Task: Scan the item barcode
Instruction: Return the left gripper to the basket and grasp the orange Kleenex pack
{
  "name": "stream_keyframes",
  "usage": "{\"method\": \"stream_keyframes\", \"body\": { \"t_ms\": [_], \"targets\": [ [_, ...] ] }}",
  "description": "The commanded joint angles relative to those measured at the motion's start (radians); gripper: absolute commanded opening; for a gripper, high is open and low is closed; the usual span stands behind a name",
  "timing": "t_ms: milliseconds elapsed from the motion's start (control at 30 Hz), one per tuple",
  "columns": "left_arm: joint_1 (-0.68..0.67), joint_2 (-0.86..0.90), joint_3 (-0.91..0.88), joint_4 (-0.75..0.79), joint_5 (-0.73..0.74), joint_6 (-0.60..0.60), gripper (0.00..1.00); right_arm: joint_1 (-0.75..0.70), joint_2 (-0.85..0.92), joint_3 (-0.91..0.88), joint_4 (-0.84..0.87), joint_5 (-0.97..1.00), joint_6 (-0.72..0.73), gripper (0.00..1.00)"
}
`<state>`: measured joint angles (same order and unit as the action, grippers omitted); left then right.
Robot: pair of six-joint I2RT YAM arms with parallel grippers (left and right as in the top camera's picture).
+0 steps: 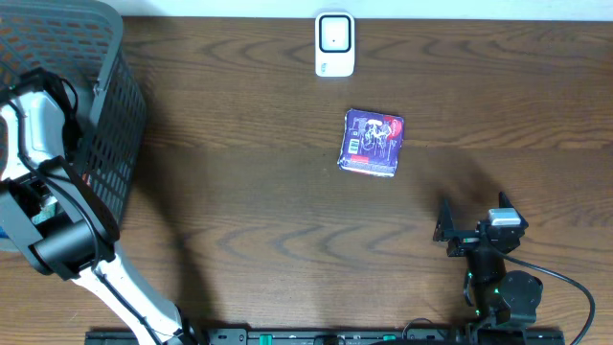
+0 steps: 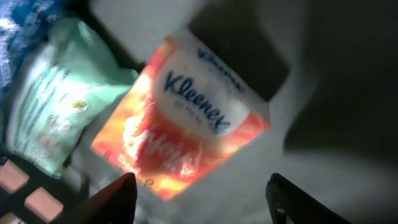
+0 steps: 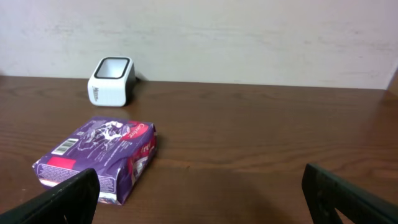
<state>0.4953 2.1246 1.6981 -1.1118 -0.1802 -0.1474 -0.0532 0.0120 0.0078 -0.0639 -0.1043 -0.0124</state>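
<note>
Left pincer (image 2: 200,186) hangs released over the tilted Kleenex box (image 2: 186,118) in the basket (image 1: 113,125), wipes (image 2: 56,118) beside it. Right pincer (image 3: 199,177) gapes empty over the tabletop (image 3: 261,137), purple pack (image 3: 99,158) ahead, scanner (image 3: 111,81) beyond. Closing on the box's corner could let it slip, or snag the wipes.

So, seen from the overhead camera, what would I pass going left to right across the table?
grey mesh basket → white barcode scanner → purple packet → right robot arm

Glossy packet (image 1: 373,144), wood-grain table (image 1: 239,211)
</note>
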Motion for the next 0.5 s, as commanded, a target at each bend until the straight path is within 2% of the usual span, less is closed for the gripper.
{"method": "stream_keyframes", "body": {
  "t_ms": [0,233,333,400,467],
  "targets": [
    [-0.003,0.012,-0.049,0.039,-0.024,0.077,0.67,-0.005,-0.005,-0.002,-0.003,-0.006,-0.015,0.99],
    [-0.003,0.012,-0.071,0.148,-0.027,0.077,0.66,-0.005,-0.005,-0.002,-0.003,-0.006,-0.015,0.99],
    [-0.003,0.012,-0.071,0.161,-0.027,0.076,0.54,-0.005,-0.005,-0.002,-0.003,-0.006,-0.015,0.99],
    [-0.003,0.012,-0.071,0.163,-0.027,0.076,0.42,-0.005,-0.005,-0.002,-0.003,-0.006,-0.015,0.99],
    [-0.003,0.012,-0.071,0.165,-0.027,0.076,0.19,-0.005,-0.005,-0.002,-0.003,-0.006,-0.015,0.99]
  ]
}}
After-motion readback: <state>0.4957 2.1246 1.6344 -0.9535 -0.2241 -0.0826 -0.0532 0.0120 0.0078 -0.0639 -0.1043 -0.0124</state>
